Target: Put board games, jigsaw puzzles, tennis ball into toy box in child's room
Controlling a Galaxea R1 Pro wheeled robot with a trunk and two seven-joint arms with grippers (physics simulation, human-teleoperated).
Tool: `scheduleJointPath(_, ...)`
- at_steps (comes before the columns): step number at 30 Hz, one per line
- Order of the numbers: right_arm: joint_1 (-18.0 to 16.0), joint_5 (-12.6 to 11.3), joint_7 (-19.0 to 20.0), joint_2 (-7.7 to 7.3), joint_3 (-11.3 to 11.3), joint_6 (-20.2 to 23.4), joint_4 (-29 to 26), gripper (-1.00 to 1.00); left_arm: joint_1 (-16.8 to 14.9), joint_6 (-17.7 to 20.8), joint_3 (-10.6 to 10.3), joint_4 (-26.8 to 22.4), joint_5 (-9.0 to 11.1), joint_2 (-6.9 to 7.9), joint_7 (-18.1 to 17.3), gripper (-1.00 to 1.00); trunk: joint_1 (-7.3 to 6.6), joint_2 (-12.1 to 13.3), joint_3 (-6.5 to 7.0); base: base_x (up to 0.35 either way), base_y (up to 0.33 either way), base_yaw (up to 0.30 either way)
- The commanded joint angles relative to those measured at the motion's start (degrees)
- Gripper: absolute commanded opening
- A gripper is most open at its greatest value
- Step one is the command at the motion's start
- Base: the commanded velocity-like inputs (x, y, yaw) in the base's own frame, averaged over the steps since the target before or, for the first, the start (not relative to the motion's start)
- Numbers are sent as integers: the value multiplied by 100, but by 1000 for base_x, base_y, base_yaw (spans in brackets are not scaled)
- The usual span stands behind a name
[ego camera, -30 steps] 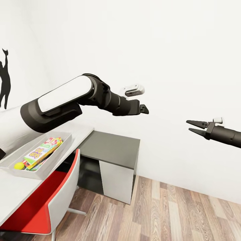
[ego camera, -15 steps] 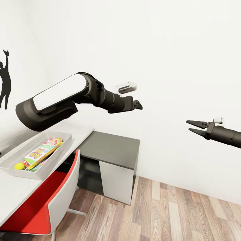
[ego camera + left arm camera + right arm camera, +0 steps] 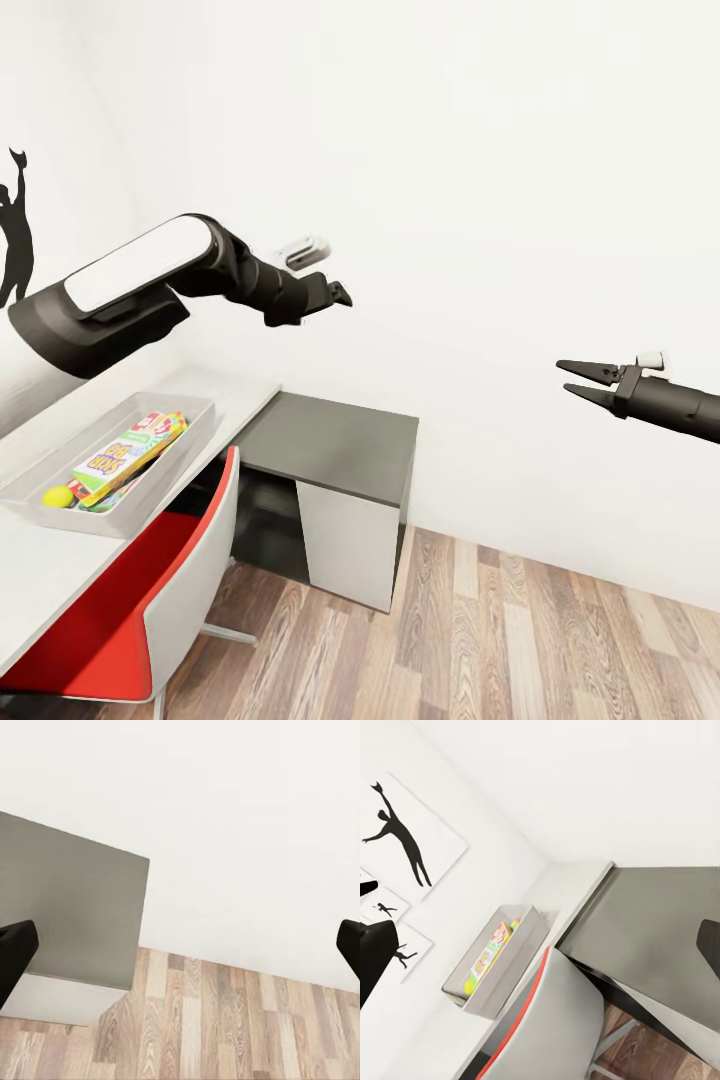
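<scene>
both grippers, left gripper [image 3: 340, 294] and right gripper [image 3: 583, 383], spread apart, holding nothing. risk: left arm above toy box [image 3: 190, 420] could clip its rim when lowering.

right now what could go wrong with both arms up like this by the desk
1. The left gripper hangs open to the right of the white desk; dropping carelessly, it could knock the grey toy box holding a colourful board game and yellow tennis ball.
2. The red-and-white chair sits tucked in close and could catch the arm.
</scene>
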Motion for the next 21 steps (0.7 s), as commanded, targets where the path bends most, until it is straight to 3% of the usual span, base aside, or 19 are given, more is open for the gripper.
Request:
scheduleJointPath(1, -8, 54, 54, 0, -4, 20, 2, 100, -11, 5, -8, 122, 27, 19, 23, 100, 4, -14, -14, 0, 0, 0)
scheduleJointPath(4, -7, 53, 53, 0, -1, 20, 2, 100, -11, 5, -10, 592, 31, 52, 20, 100, 4, -14, -14, 0, 0, 0)
scheduleJointPath(13, -7, 53, 53, 0, -1, 20, 2, 100, -11, 5, -10, 592, 31, 52, 20, 100, 4, -14, -13, 0, 0, 0)
scheduleJointPath(15, -7, 53, 51, 0, 0, 19, 1, 100, -11, 21, -18, 1080, 34, 71, 12, 100, 4, -14, -13, 0, 0, 0)
scheduleJointPath(17, -9, 53, 51, 0, 1, 19, 0, 100, 52, 46, -386, 1912, 38, 133, -7, 100, 4, -14, -13, 0, 0, 0)
scheduleJointPath(21, -8, 53, 51, -3, -2, 19, 0, 100, 297, 74, -1367, 3055, 43, 209, -278, 100, 4, -14, -13, 0, 0, 0)
